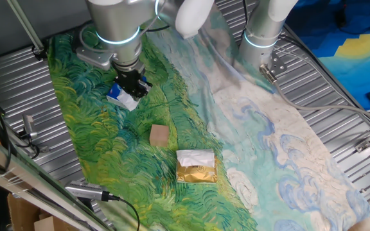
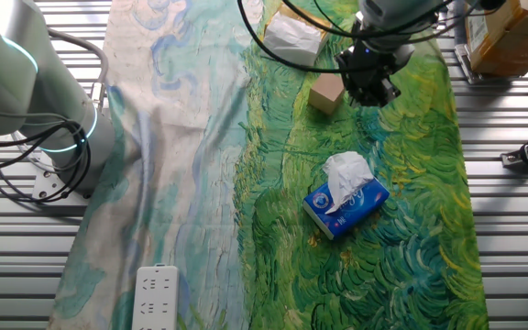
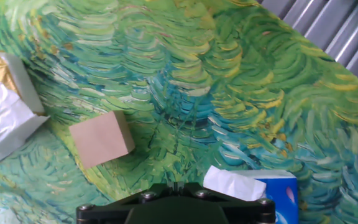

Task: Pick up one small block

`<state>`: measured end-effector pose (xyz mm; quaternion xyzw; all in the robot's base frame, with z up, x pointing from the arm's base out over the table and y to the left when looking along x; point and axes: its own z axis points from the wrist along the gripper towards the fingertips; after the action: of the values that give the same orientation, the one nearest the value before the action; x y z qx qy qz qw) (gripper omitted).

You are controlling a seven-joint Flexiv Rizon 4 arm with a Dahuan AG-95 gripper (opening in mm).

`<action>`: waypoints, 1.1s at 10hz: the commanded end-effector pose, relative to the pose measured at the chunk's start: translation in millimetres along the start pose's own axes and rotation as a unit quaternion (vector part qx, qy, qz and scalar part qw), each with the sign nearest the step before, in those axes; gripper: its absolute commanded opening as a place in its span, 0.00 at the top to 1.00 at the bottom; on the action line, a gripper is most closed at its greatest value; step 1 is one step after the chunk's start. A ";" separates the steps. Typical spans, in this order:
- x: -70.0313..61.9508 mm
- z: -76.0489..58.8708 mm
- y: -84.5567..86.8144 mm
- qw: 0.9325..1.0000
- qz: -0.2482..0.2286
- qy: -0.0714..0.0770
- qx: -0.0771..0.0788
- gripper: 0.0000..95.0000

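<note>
- Small plain tan wooden cube (image 1: 159, 135) is sitting flat on the green swirl-painted cloth (image 1: 101, 154) covering the tabletop, touching nothing.
- Black two-finger gripper (image 1: 133, 85) is hanging above the cloth, well apart from the cube and holding nothing; jaws are shut.
- In the other fixed view the gripper (image 2: 370, 82) is appearing just beside the cube (image 2: 326, 93).
- Hand view is showing the cube (image 3: 101, 139) lower left; only the gripper base is visible at the bottom edge.
- Gold-and-white rectangular packet (image 1: 196, 166) is lying near the cube, not touching.
- Blue-and-white soft tissue pouch (image 2: 346, 196) is lying on the cloth, white tissue sticking out the top.
- White power strip (image 2: 156, 297) is lying on the pale end of the cloth.
</note>
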<state>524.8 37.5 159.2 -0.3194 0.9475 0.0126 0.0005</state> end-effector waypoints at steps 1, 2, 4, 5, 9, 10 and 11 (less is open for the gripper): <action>-0.5 0.3 0.5 1.000 -0.030 0.002 -0.005 1.00; -0.5 0.3 0.5 0.999 -0.048 0.009 0.000 1.00; -0.5 0.3 0.5 0.998 -0.058 0.011 -0.002 1.00; -0.5 0.3 0.5 0.998 -0.063 0.011 -0.005 1.00; -9.1 1.0 35.0 0.996 -0.068 0.021 -0.049 0.00; -15.7 2.9 52.4 0.997 -0.057 0.024 -0.046 0.00; -23.7 9.9 67.0 0.998 -0.049 0.021 -0.043 0.00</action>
<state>503.7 99.7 154.2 -0.3735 0.9250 0.0577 -0.0404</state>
